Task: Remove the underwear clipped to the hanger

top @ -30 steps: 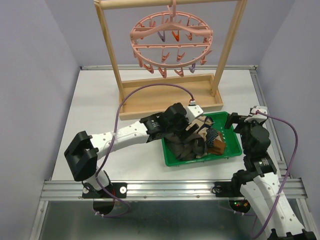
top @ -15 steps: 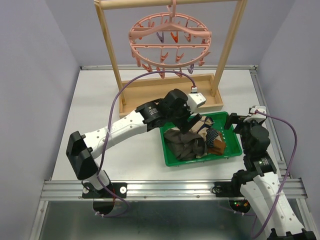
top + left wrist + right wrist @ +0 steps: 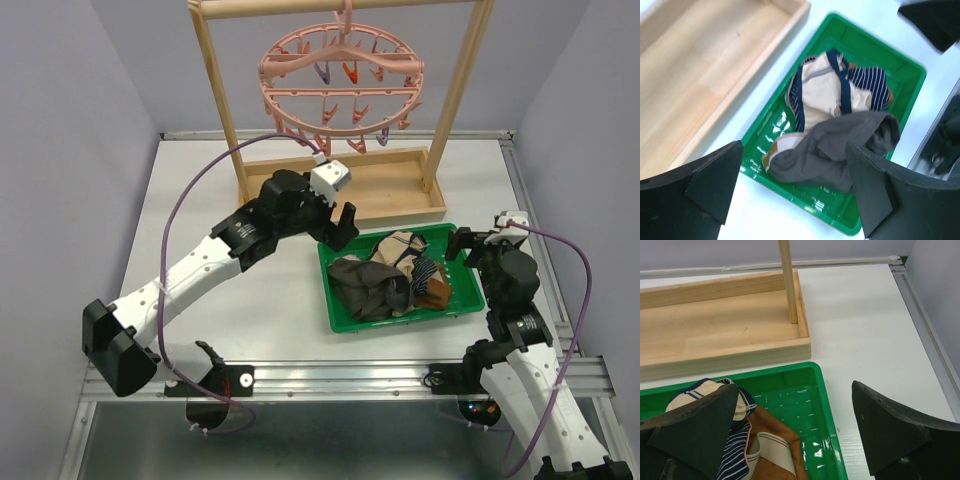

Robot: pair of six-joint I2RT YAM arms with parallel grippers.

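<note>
Both sets of jaws gaped wide and empty: my left gripper [image 3: 340,226] hung at the far-left corner of the green tray [image 3: 342,320], my right gripper [image 3: 470,243] at its far-right corner. The underwear [image 3: 385,282] lay heaped inside that tray, the hanger [image 3: 342,85] well beyond it.

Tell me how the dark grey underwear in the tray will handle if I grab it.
Probably floppy: the dark grey underwear lies crumpled in folds, so it should sag. It overlaps the beige pair, so that may drag along.
</note>
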